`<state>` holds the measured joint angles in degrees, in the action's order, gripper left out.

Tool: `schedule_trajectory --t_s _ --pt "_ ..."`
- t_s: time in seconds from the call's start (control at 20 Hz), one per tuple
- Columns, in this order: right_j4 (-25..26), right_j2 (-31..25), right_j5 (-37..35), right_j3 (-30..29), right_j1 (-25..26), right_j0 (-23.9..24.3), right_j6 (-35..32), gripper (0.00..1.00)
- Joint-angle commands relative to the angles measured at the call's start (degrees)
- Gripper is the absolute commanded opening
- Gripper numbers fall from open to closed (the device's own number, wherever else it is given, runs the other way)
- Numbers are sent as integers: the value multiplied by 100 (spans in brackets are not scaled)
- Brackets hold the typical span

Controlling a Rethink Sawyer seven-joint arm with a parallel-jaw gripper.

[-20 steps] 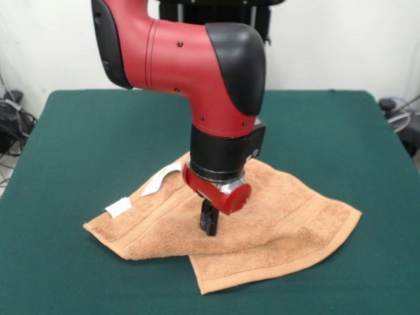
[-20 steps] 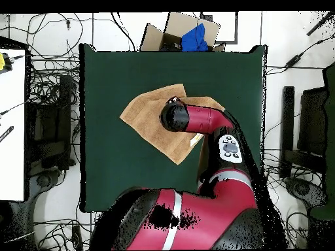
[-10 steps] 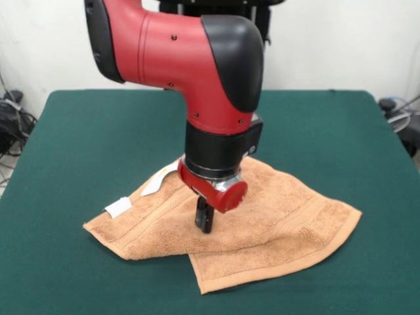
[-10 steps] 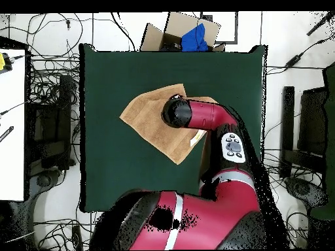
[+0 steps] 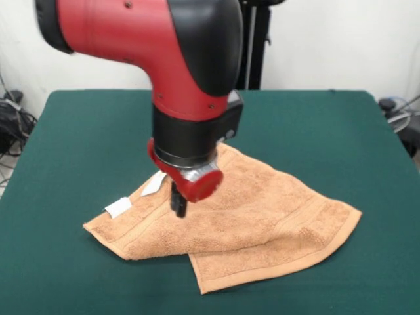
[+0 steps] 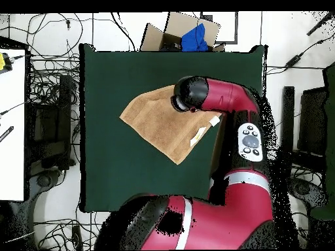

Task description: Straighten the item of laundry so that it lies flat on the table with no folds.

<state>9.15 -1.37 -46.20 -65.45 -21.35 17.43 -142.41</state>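
— Where's the towel [image 5: 236,220]?

— I see it near the middle of the table [image 5: 341,131], folded over itself, one layer sticking out from under the other at the front. Two white tags [image 5: 119,207] show along its left edge.

— And the gripper [image 5: 178,203]?

— I have it hanging just above the towel, close to those tags. Its dark tips look close together, but I can't tell if they are pinching cloth or spread at all.
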Motion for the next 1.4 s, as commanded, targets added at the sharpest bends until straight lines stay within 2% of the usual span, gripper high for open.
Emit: schedule_trajectory --t_s 0.05,0.7,1.0,1.4 --pt "-97 -678 -974 978 42 77 926 0" --pt "295 -1026 -2743 3674 1091 -63 1656 0" --pt "251 -1072 -3184 4073 1277 -209 1526 0" --pt "311 -1082 -3163 4785 1810 -507 1042 0"
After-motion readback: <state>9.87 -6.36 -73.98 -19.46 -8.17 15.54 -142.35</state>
